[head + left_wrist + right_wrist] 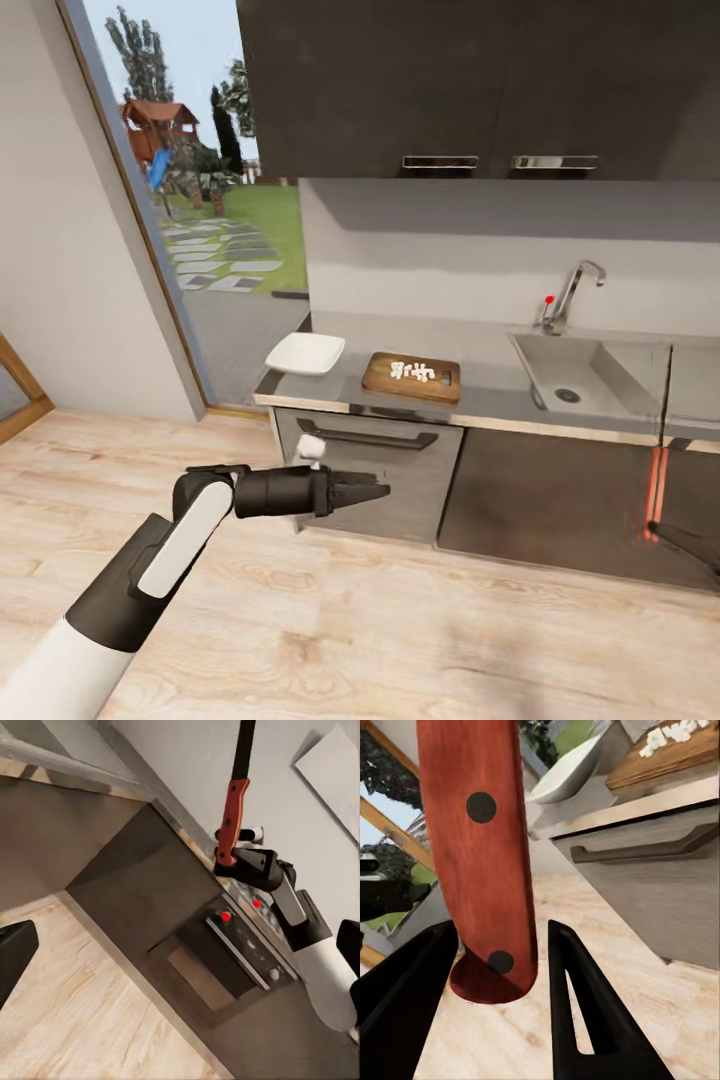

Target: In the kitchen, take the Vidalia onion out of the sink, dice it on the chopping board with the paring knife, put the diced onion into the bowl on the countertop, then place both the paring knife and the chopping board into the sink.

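The right gripper is clamped on the paring knife. The left gripper is empty, fingers wide open. Diced onion lies on the chopping board, beside the bowl at the countertop's left end.

No legible text, label, brand, number or sign is found in any of the three views. The paring knife carries three plain dark rivets on its red handle and no lettering. The dark appliance front bears two red dots and one pale round knob, with no readable markings. The cabinet doors and the countertop are unmarked.
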Motion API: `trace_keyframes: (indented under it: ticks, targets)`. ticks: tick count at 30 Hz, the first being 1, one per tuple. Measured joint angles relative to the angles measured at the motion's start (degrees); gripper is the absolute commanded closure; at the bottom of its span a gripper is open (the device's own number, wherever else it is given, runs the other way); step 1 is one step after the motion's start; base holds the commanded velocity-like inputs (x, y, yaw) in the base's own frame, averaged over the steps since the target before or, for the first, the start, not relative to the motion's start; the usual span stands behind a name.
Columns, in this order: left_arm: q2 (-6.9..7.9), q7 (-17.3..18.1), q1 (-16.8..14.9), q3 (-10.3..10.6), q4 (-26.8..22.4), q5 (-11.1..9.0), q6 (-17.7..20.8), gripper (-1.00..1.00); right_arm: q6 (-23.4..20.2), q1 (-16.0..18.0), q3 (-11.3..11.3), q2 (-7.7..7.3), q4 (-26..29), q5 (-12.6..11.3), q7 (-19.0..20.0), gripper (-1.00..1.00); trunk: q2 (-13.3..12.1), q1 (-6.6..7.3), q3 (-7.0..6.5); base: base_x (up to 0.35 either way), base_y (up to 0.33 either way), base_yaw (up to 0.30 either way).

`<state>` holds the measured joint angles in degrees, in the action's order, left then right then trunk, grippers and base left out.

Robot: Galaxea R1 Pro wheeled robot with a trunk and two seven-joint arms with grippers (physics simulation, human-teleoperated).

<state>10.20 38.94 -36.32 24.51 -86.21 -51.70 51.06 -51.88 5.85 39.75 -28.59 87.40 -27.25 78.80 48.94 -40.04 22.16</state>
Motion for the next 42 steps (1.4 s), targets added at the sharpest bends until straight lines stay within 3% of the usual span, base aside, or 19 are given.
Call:
trace_keyframes:
  ticks: [1,4,13,14,17,20,24,29,32,34,39,42]
  targets:
    - [-2.2,-1.75,0.01,0.12,0.0,1.77,-0.85,-1.0,0.02,0.0,0.08,-1.19,-0.78,-1.82,-0.2,1.0,0.01,0.03,0.0,0.219,-0.232,0.0]
    - [-4.63,-3.05,0.0,0.21,0.01,3.72,-1.23,-1.0,-0.03,0.0,0.13,-1.65,-1.19,-2.51,-0.54,1.0,0.0,0.01,0.0,0.23,-0.246,0.0]
    - [-6.94,-3.56,0.0,0.33,0.01,4.21,-1.35,-1.0,-2.53,0.03,-0.67,-1.28,0.08,-2.08,-3.62,1.0,0.0,0.01,0.0,0.237,-0.256,0.0]
    - [-7.45,-3.61,-0.01,0.34,0.06,4.19,-1.31,-1.0,-2.74,0.02,-3.53,-1.33,0.32,-1.88,-3.64,1.0,0.0,0.01,0.0,0.238,-0.258,0.0]
    - [-8.15,-3.67,-0.01,0.34,0.15,4.07,-1.28,-1.0,-3.08,0.04,-8.92,-1.52,0.24,-0.57,-3.85,1.0,0.0,0.01,0.0,0.238,-0.258,0.0]
    - [-8.68,-3.87,-0.01,0.34,0.17,3.78,-1.27,-1.0,-5.52,0.06,-11.54,-1.7,0.59,0.63,-4.01,1.0,0.0,0.01,0.0,0.238,-0.258,0.0]
    - [-9.16,-3.98,0.0,0.34,0.18,3.63,-1.27,-1.0,-7.81,0.08,-11.17,-1.78,1.03,0.7,-3.94,1.0,0.0,0.01,0.0,0.238,-0.258,0.0]
    - [-9.37,-3.97,0.0,0.34,0.18,3.59,-1.27,-1.0,-7.8,0.08,-6.11,-1.13,1.84,0.41,-3.54,1.0,0.0,0.01,0.0,0.238,-0.257,0.0]
    - [-9.49,-3.69,0.0,0.63,0.18,3.43,-1.22,-1.0,-7.25,0.08,-5.17,-0.93,2.24,0.25,-2.98,1.0,0.0,0.01,0.0,0.238,-0.257,0.0]
    - [-10.22,-3.6,-0.01,3.14,0.18,2.47,-1.18,-1.0,-6.41,0.04,-6.98,-1.44,2.39,0.16,-1.78,1.0,0.0,0.01,0.0,0.238,-0.257,0.0]
    - [-10.5,-3.45,-0.09,4.52,0.17,2.02,-1.18,-1.0,-6.56,0.38,-11.21,-2.51,2.43,0.13,-1.37,1.0,0.0,0.01,0.0,0.238,-0.257,0.0]
    - [-10.4,-3.33,-0.1,4.59,0.17,2.0,-1.13,-1.0,-6.85,3.71,-14.05,-2.58,2.22,-0.14,-1.33,1.0,0.0,0.01,0.0,0.238,-0.257,0.0]
